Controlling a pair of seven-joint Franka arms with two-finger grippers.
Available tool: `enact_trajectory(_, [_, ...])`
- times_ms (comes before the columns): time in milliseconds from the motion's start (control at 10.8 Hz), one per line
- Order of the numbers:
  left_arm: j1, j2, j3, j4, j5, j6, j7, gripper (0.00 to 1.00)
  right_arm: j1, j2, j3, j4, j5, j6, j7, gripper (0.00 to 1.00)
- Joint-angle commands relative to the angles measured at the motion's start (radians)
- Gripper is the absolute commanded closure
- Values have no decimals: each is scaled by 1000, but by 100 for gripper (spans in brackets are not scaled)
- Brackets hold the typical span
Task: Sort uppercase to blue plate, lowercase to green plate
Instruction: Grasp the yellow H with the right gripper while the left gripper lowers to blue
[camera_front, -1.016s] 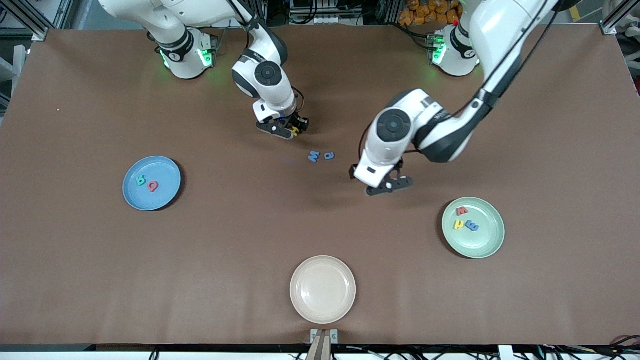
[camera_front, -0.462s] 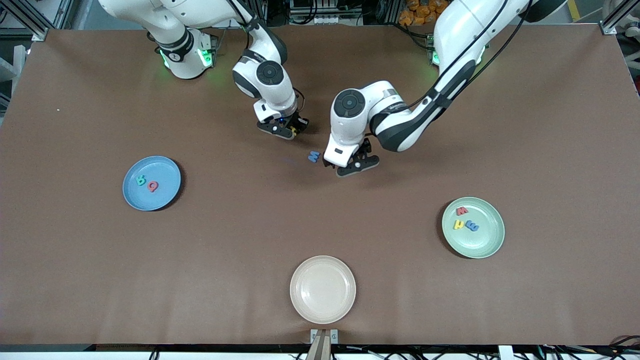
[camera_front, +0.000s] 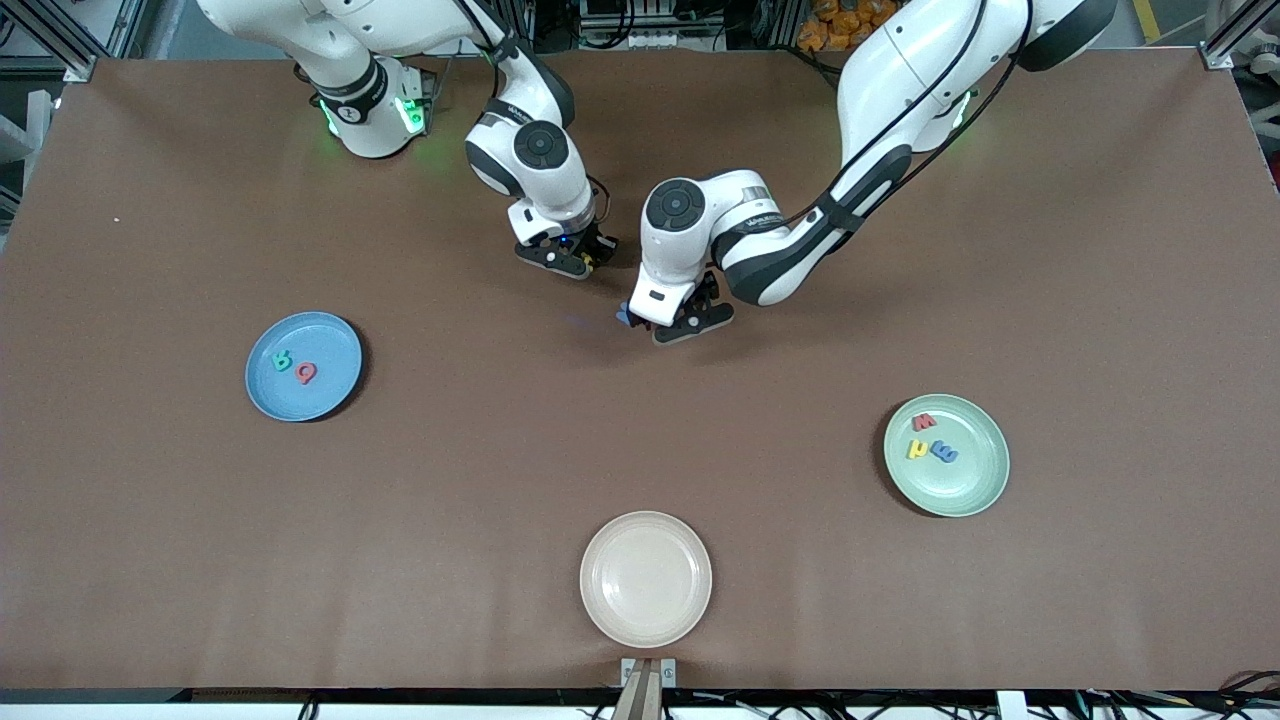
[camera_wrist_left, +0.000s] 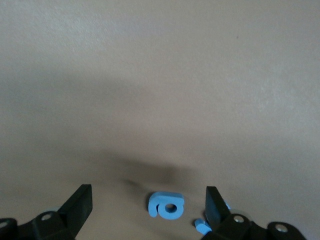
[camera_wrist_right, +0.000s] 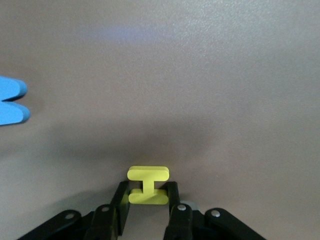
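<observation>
Now the right gripper (camera_wrist_right: 148, 200) is clamping the yellow H (camera_wrist_right: 148, 184) on the table (camera_front: 450, 480); lifting straight should keep it square. The left gripper (camera_wrist_left: 149, 205), fingers (camera_wrist_left: 77, 202) apart, is straddling the blue a (camera_wrist_left: 166, 205); it should be centring before closing.

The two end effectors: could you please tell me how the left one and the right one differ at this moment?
The left end effector is open, its fingers straddling the blue a on the table without touching it; the right end effector is shut on the yellow H. The left holds nothing; the right grips its letter. Both are low over the middle of the table.
</observation>
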Motion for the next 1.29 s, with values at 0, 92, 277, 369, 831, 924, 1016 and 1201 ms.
enact_trajectory(0, [-32, 12, 27, 10, 30, 14, -38, 0, -14, 14, 1, 29, -49, -9, 25, 73])
enact_trajectory(92, [-52, 15, 42, 13, 30, 14, -38, 0, -21, 9, 1, 31, -51, -9, 10, 73])
enact_trajectory(277, [-81, 18, 68, 16, 28, 14, -38, 1, -46, -9, 0, 36, -49, -47, -62, 73])
enact_trajectory(369, [-81, 24, 70, 18, 28, 15, -38, 2, -66, -23, 0, 36, -49, -79, -102, 73])
enact_trajectory(831, [-101, 38, 77, 27, 28, 25, -38, 6, -185, -63, 0, 49, -48, -199, -398, 73])
enact_trajectory(924, [-103, 39, 77, 27, 28, 25, -38, 7, -217, -70, 0, 63, -46, -239, -480, 73])
enact_trajectory(1016, [-103, 39, 79, 27, 28, 25, -38, 9, -242, -81, -2, 72, -46, -276, -547, 73])
enact_trajectory(1201, [-103, 39, 79, 27, 28, 25, -38, 14, -290, -90, -32, 88, -46, -319, -697, 73])
